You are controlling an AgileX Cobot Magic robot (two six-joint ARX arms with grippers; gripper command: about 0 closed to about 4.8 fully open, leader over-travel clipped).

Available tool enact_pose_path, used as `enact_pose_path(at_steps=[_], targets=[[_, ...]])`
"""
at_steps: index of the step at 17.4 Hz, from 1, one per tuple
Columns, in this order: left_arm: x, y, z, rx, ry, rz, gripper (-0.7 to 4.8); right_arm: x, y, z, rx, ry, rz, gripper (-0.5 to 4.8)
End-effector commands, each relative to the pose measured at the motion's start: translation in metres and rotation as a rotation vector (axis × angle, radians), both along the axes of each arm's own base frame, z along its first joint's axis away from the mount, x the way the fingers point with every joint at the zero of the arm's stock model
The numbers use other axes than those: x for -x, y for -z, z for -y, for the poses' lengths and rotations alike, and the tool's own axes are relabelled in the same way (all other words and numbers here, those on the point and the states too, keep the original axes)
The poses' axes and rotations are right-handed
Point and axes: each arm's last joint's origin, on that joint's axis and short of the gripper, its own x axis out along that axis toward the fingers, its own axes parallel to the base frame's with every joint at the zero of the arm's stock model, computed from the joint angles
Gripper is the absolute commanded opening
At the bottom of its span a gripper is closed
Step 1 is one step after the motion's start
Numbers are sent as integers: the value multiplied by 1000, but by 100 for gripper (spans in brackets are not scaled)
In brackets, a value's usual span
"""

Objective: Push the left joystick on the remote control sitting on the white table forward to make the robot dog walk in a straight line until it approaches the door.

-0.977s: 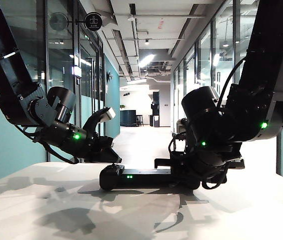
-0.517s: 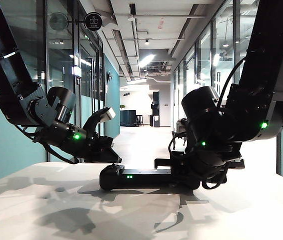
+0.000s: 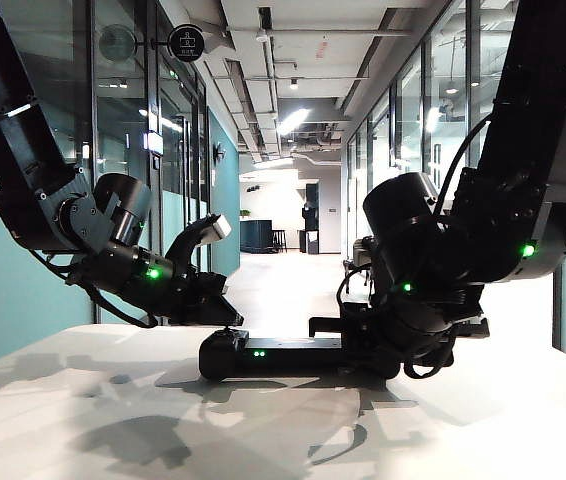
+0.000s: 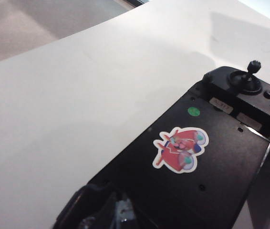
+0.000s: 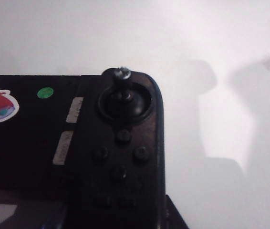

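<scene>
The black remote control [image 3: 283, 355] lies flat on the white table [image 3: 113, 420], with two green lights facing the exterior view. My left gripper [image 3: 231, 318] [image 4: 118, 202] is shut just above the remote's left end. It is right over the left joystick. My right gripper [image 3: 358, 345] [image 5: 125, 217] is shut on the remote's right end. The right-hand stick [image 5: 122, 78] [image 4: 252, 74] stands free above several round buttons. A small dark shape [image 3: 355, 268] in the corridor, mostly behind my right arm, looks like the robot dog.
A red cartoon sticker [image 4: 180, 149] and a green dot [image 4: 193, 112] mark the remote's middle. Beyond the table's far edge a long corridor [image 3: 283, 280] with glass walls runs away from me. Both arms cast shadows on the tabletop.
Neither arm nor the remote has moved. The small dark shape in the corridor beside my right arm has shifted slightly.
</scene>
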Motion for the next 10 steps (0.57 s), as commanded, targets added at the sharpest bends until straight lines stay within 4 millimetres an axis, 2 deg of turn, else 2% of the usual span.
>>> enact_pose_path(at_steps=[1,5,10], targets=[[-1,-1,-2,-1,-9,8,-5,-2,-5,-1,-10,4,31,148],[1,-7,-1,10,10,-24,-6,-2,-5,-1,-9,4,31,147],[13,-44,-3,10,50,-95,-5,-2,-5,-1,-9,4,31,148]])
